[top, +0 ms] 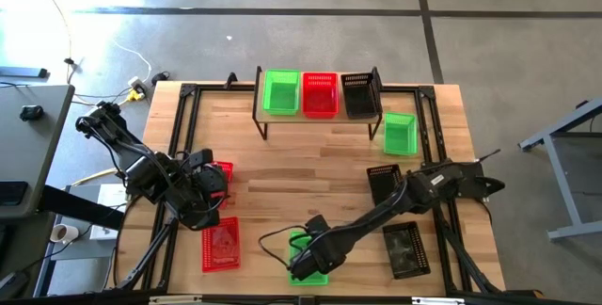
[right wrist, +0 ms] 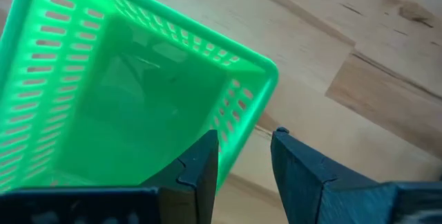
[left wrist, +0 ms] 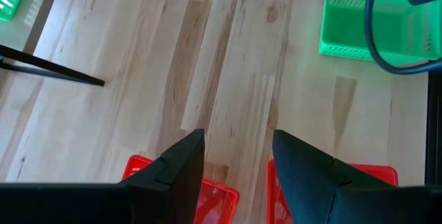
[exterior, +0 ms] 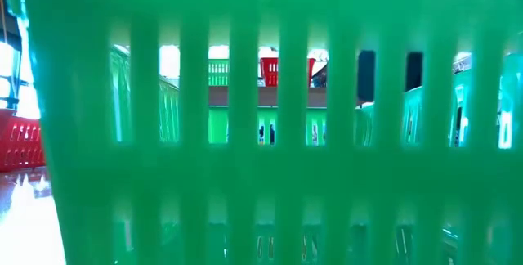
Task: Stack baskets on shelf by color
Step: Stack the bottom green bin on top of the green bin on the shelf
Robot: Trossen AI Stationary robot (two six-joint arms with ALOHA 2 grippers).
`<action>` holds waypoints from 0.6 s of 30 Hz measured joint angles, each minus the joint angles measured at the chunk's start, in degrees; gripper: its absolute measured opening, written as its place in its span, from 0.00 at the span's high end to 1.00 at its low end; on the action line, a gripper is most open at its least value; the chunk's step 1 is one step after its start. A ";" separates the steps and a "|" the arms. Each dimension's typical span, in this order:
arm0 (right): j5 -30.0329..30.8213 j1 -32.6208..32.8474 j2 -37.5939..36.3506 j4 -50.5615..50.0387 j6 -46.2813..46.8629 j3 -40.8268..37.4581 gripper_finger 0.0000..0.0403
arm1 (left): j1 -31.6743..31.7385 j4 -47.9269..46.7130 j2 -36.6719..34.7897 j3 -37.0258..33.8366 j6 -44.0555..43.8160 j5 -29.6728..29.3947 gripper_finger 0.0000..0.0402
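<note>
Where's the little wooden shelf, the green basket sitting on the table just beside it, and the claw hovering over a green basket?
shelf [top: 376, 120]: high view, wood top.
green basket [top: 400, 133]: high view, its floor.
right gripper [right wrist: 244, 156]: right wrist view, between fingertips.

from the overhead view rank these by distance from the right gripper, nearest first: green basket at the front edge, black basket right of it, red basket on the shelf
1. Green basket at the front edge, directly under the right gripper.
2. Black basket, front right of it.
3. Red basket on the shelf, far back, middle of the shelf.

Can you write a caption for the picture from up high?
Right gripper over a green basket; three baskets sit on the shelf.
</note>
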 joint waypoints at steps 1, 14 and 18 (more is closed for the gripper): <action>0.01 -0.02 0.18 -0.01 0.18 0.00 0.71 | 0.00 0.01 0.00 0.00 0.00 0.00 0.59; -2.39 -1.69 3.73 3.22 0.40 -0.02 0.85 | 0.02 0.44 0.00 0.00 4.15 -1.03 0.59; -1.72 -2.15 3.75 4.32 1.36 -0.02 0.92 | 0.02 0.44 0.00 0.00 4.98 -1.05 0.59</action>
